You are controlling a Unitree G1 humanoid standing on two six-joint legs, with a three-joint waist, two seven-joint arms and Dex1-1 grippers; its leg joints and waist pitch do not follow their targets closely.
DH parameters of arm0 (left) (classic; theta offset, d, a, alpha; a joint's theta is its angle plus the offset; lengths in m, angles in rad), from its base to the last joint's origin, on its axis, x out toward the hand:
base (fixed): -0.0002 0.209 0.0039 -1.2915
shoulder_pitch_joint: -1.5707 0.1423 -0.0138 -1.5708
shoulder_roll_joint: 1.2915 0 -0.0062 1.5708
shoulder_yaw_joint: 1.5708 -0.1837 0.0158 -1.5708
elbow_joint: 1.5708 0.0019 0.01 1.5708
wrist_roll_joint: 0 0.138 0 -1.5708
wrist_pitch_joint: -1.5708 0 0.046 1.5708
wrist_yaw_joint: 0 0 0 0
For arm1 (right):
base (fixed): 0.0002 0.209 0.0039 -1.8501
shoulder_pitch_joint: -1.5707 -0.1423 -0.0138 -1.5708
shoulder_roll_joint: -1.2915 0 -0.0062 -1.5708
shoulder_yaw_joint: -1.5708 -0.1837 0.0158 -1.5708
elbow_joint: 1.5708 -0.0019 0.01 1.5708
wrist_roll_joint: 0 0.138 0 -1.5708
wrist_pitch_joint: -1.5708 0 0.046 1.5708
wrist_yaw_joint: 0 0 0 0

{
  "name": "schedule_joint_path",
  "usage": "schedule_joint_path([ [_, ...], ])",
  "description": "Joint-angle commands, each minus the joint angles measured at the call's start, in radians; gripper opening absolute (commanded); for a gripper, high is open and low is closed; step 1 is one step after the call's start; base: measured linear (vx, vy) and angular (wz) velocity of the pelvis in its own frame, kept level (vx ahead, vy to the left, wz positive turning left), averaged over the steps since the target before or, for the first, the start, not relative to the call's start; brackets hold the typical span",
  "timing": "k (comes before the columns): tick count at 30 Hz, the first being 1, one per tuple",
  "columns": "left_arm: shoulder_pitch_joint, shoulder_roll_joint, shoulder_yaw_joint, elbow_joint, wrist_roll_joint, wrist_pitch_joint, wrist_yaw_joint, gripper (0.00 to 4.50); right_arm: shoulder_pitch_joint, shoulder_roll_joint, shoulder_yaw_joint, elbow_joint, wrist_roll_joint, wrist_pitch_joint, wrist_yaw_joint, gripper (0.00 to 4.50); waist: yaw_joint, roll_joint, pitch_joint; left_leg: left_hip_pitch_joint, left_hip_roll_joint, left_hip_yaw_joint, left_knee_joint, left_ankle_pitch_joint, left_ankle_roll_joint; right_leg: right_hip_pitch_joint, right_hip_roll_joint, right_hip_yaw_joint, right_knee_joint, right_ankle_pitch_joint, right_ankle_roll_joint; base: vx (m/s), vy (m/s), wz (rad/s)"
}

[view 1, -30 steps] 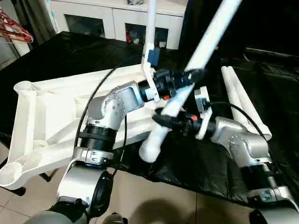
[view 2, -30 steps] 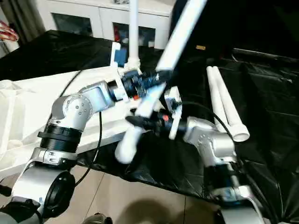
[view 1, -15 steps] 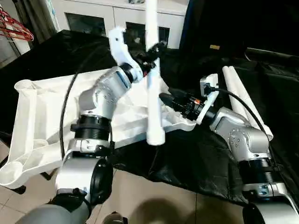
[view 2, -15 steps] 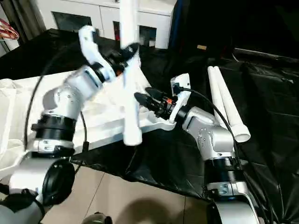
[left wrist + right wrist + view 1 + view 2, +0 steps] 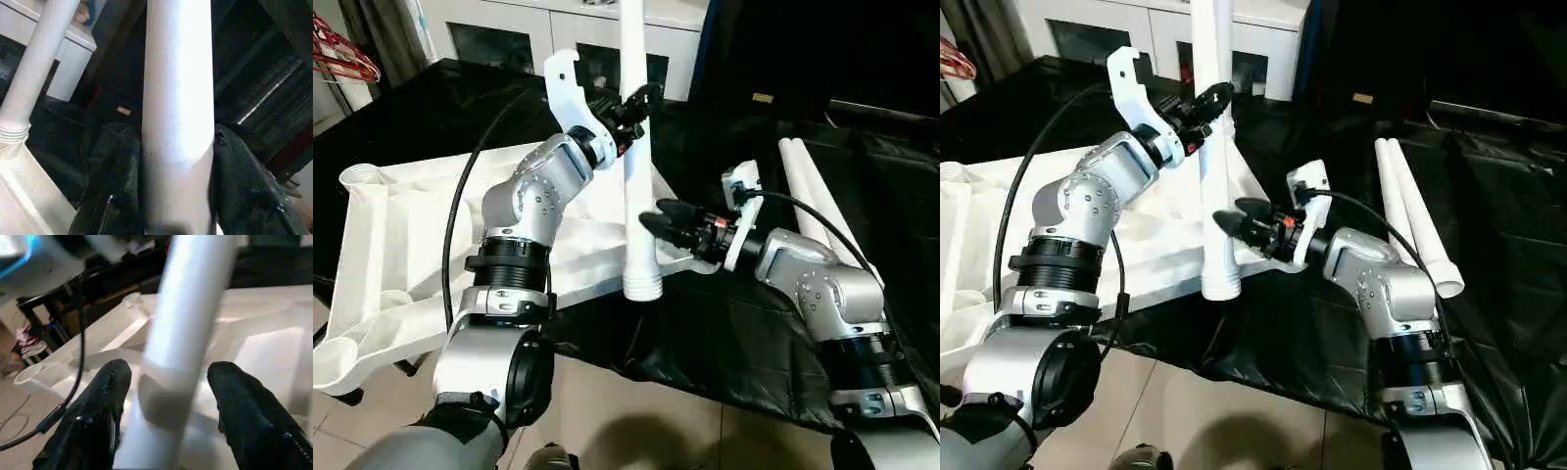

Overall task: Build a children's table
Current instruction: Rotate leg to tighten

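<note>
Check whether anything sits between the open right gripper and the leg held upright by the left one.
Nothing visible does. The right gripper points straight at the leg, its fingers spread either side of it, while the left gripper clamps the leg higher up.

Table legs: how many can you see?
4: held leg upright in the left pincer, fitted leg standing in the tabletop, two spare legs lying together on the black cloth.

I can read no text, label, brand or number anywhere here. Nothing I see carries legible writing or a sign.
</note>
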Motion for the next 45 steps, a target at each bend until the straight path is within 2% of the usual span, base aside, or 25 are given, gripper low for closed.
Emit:
schedule_joint_path([
  [1,-0.013,-0.011,-0.023,-0.034,0.008,-0.005,0.015,1.68,0.003,0.018,0.030,-0.023,-0.008,0.023,-0.026,2.91,-0.001,-0.012,-0.083,0.017,0.033,-0.019,-0.057,-0.138,0.031,0.063,-0.065,0.041,-0.066,-0.152,-0.168,0.000,0.000,0.00],
  [3,-0.011,-0.013,-0.034,-0.038,0.017,-0.010,0.016,1.68,-0.005,0.041,0.052,-0.009,-0.029,0.032,-0.059,2.91,-0.001,-0.009,-0.082,0.018,0.034,-0.020,-0.059,-0.145,0.022,0.061,-0.066,0.042,-0.067,-0.169,-0.167,0.000,0.000,0.00],
  [4,-0.010,-0.014,-0.038,-0.040,0.021,-0.011,0.015,1.68,-0.009,0.049,0.058,0.000,-0.041,0.037,-0.074,2.91,-0.002,-0.013,-0.081,0.018,0.034,-0.019,-0.059,-0.147,0.018,0.061,-0.066,0.042,-0.068,-0.173,-0.166,0.000,0.000,0.00],
  [6,-0.010,-0.012,-0.046,-0.042,0.031,-0.016,0.016,1.68,-0.017,0.059,0.067,0.013,-0.056,0.047,-0.092,2.63,-0.002,-0.010,-0.082,0.019,0.035,-0.020,-0.060,-0.145,0.013,0.060,-0.066,0.042,-0.067,-0.168,-0.165,0.000,0.000,0.00],
  [8,-0.010,-0.011,-0.048,-0.044,0.036,-0.018,0.016,1.68,-0.022,0.063,0.068,0.017,-0.057,0.060,-0.103,2.53,-0.002,-0.010,-0.081,0.020,0.034,-0.020,-0.060,-0.148,0.011,0.061,-0.066,0.043,-0.067,-0.164,-0.162,0.000,0.000,0.00],
  [9,-0.010,-0.011,-0.047,-0.046,0.038,-0.019,0.018,1.68,-0.023,0.063,0.070,0.017,-0.058,0.065,-0.106,2.43,0.001,-0.014,-0.081,0.020,0.034,-0.019,-0.060,-0.146,0.012,0.061,-0.067,0.044,-0.066,-0.163,-0.160,0.000,0.000,0.00],
  [11,-0.010,-0.011,-0.047,-0.047,0.040,-0.021,0.019,1.68,-0.025,0.061,0.075,0.016,-0.060,0.072,-0.106,2.22,0.001,-0.012,-0.081,0.020,0.034,-0.020,-0.061,-0.143,0.010,0.061,-0.065,0.044,-0.065,-0.158,-0.157,0.000,0.000,0.00],
  [12,-0.009,-0.010,-0.049,-0.049,0.042,-0.022,0.021,1.68,-0.026,0.060,0.078,0.014,-0.060,0.074,-0.105,2.16,0.001,-0.016,-0.081,0.018,0.034,-0.020,-0.060,-0.138,0.012,0.062,-0.066,0.044,-0.063,-0.152,-0.156,0.000,0.000,0.00],
  [14,-0.007,-0.009,-0.052,-0.052,0.045,-0.023,0.021,1.68,-0.027,0.061,0.078,0.012,-0.060,0.078,-0.104,2.06,0.002,-0.015,-0.082,0.019,0.034,-0.019,-0.060,-0.136,0.011,0.062,-0.067,0.044,-0.063,-0.148,-0.157,0.000,0.000,0.00],
  [16,-0.005,-0.009,-0.052,-0.054,0.047,-0.024,0.022,1.68,-0.028,0.063,0.077,0.012,-0.060,0.080,-0.104,2.03,0.001,-0.016,-0.081,0.018,0.034,-0.019,-0.059,-0.134,0.011,0.062,-0.067,0.044,-0.063,-0.140,-0.159,0.000,0.000,0.00],
  [17,-0.004,-0.009,-0.053,-0.056,0.047,-0.024,0.019,1.68,-0.030,0.064,0.073,0.012,-0.056,0.082,-0.104,2.02,0.000,-0.020,-0.081,0.018,0.033,-0.018,-0.059,-0.133,0.014,0.063,-0.066,0.044,-0.064,-0.143,-0.157,0.000,0.000,0.00],
  [20,0.000,-0.012,-0.048,-0.063,0.035,-0.019,0.011,1.68,-0.030,0.065,0.067,0.013,-0.047,0.077,-0.100,1.99,0.000,-0.019,-0.081,0.018,0.033,-0.019,-0.059,-0.129,0.015,0.063,-0.067,0.044,-0.062,-0.143,-0.158,0.000,0.000,0.00],
  [21,0.003,-0.010,-0.049,-0.071,0.026,-0.008,-0.002,2.24,-0.030,0.065,0.063,0.013,-0.042,0.072,-0.094,1.99,0.001,-0.018,-0.081,0.018,0.033,-0.018,-0.058,-0.129,0.015,0.063,-0.067,0.044,-0.063,-0.144,-0.158,0.000,0.000,0.00],
  [22,0.006,-0.014,-0.038,-0.080,-0.005,0.010,-0.030,2.38,-0.027,0.060,0.054,0.008,-0.027,0.060,-0.069,1.99,0.001,-0.018,-0.081,0.018,0.033,-0.018,-0.058,-0.128,0.015,0.063,-0.067,0.044,-0.062,-0.143,-0.158,0.000,0.000,0.00],
  [25,0.013,-0.013,-0.019,-0.090,-0.071,0.065,-0.094,2.44,-0.015,0.046,0.028,-0.013,0.024,0.042,0.003,1.95,0.002,-0.015,-0.082,0.018,0.033,-0.018,-0.056,-0.122,0.021,0.063,-0.067,0.044,-0.059,-0.122,-0.182,0.000,0.000,0.00],
  [26,0.021,-0.004,-0.005,-0.088,-0.125,0.125,-0.155,2.58,0.000,0.029,0.003,-0.043,0.084,0.049,0.080,1.92,0.002,-0.018,-0.082,0.018,0.032,-0.015,-0.055,-0.125,0.029,0.064,-0.066,0.043,-0.058,-0.112,-0.190,0.000,0.000,0.00],
  [27,0.027,0.005,-0.006,-0.092,-0.148,0.156,-0.195,2.73,0.007,0.018,-0.002,-0.054,0.104,0.054,0.112,1.91,0.006,-0.014,-0.081,0.018,0.031,-0.015,-0.053,-0.126,0.039,0.066,-0.069,0.043,-0.057,-0.112,-0.201,0.000,0.000,0.00],
  [29,0.041,0.019,-0.013,-0.108,-0.190,0.207,-0.267,2.81,0.015,-0.003,0.000,-0.069,0.121,0.067,0.152,1.90,0.006,-0.015,-0.081,0.018,0.032,-0.016,-0.054,-0.125,0.045,0.064,-0.064,0.042,-0.057,-0.110,-0.203,0.000,0.000,0.00],
  [30,0.049,0.028,-0.019,-0.122,-0.212,0.232,-0.308,2.84,0.020,-0.014,0.003,-0.076,0.126,0.073,0.173,1.90,0.006,-0.012,-0.081,0.018,0.033,-0.017,-0.054,-0.124,0.044,0.065,-0.065,0.043,-0.056,-0.110,-0.206,0.000,0.000,0.00],
  [33,0.065,0.045,-0.039,-0.159,-0.251,0.274,-0.384,2.84,0.030,-0.035,0.003,-0.091,0.142,0.088,0.210,1.90,0.006,-0.014,-0.079,0.019,0.034,-0.017,-0.056,-0.144,0.033,0.066,-0.067,0.042,-0.062,-0.159,-0.198,0.000,0.000,0.00],
  [36,0.064,0.050,-0.042,-0.164,-0.258,0.285,-0.401,2.51,0.031,-0.043,0.004,-0.094,0.149,0.092,0.226,1.89,0.005,-0.006,-0.079,0.021,0.035,-0.018,-0.057,-0.163,0.019,0.062,-0.067,0.042,-0.066,-0.188,-0.188,0.000,0.000,0.00],
  [38,0.065,0.057,-0.054,-0.165,-0.249,0.278,-0.416,2.47,0.033,-0.050,0.006,-0.095,0.155,0.092,0.236,1.89,0.004,-0.008,-0.078,0.021,0.033,-0.019,-0.059,-0.174,0.011,0.063,-0.066,0.042,-0.070,-0.207,-0.175,0.000,0.000,0.00],
  [39,0.065,0.057,-0.055,-0.165,-0.248,0.275,-0.418,2.23,0.034,-0.053,0.007,-0.096,0.157,0.091,0.239,1.89,0.004,-0.009,-0.079,0.021,0.034,-0.019,-0.059,-0.173,0.009,0.064,-0.066,0.042,-0.069,-0.207,-0.173,0.000,0.000,0.00],
  [42,0.059,0.051,-0.042,-0.156,-0.245,0.268,-0.403,2.05,0.036,-0.057,0.008,-0.101,0.157,0.088,0.244,1.89,0.004,-0.009,-0.080,0.020,0.034,-0.019,-0.058,-0.162,0.008,0.064,-0.065,0.042,-0.067,-0.187,-0.172,0.000,0.000,0.00],
  [45,0.054,0.051,-0.050,-0.148,-0.212,0.233,-0.373,1.82,0.037,-0.056,0.022,-0.097,0.097,0.028,0.206,1.89,0.005,-0.009,-0.082,0.020,0.033,-0.020,-0.057,-0.150,0.011,0.065,-0.065,0.042,-0.065,-0.166,-0.176,0.000,0.000,0.00],
])
